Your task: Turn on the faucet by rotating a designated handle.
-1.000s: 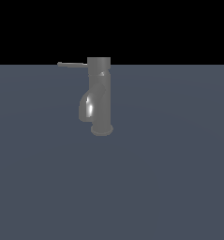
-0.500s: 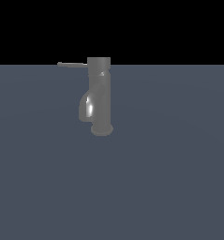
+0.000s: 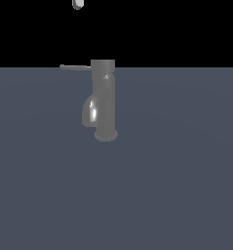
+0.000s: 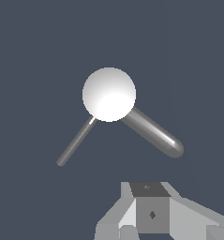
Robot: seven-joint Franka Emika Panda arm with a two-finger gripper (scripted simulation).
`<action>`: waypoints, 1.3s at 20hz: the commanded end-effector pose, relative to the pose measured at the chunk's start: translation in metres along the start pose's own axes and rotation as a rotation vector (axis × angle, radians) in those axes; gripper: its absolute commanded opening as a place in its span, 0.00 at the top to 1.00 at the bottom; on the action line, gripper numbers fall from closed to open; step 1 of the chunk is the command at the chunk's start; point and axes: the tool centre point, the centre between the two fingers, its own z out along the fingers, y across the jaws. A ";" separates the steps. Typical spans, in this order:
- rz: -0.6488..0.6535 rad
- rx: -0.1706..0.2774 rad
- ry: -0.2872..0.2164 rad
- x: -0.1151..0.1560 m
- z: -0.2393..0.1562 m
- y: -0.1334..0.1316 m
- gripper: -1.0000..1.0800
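Observation:
The faucet [image 3: 104, 100] is a dull grey upright cylinder on a flared base, with a shiny curved spout [image 3: 90, 111] on the exterior view's left. The handle [image 3: 75, 67], a thin straight rod, sticks out level from the cap toward the exterior view's left. Only a small grey tip of my gripper [image 3: 77, 4] shows at the top edge, well above the handle's outer end and touching nothing. From the wrist view I look straight down on the faucet's bright round cap [image 4: 108, 94], the thin handle [image 4: 76, 141] and the thicker spout [image 4: 153, 132]. Grey gripper [image 4: 151, 215] parts fill the picture's edge; their spacing is unclear.
The faucet stands alone on a flat slate-blue surface [image 3: 176, 185]. Black background lies beyond its far edge. No other objects show in either view.
A grey gripper tip has come into the exterior view at the top edge, above the handle. The faucet and handle have not moved.

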 end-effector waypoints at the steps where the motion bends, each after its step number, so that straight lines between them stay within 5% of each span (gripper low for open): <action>1: 0.062 -0.002 0.002 0.003 0.011 -0.014 1.00; 26: 0.587 -0.015 0.062 0.011 0.133 -0.125 1.00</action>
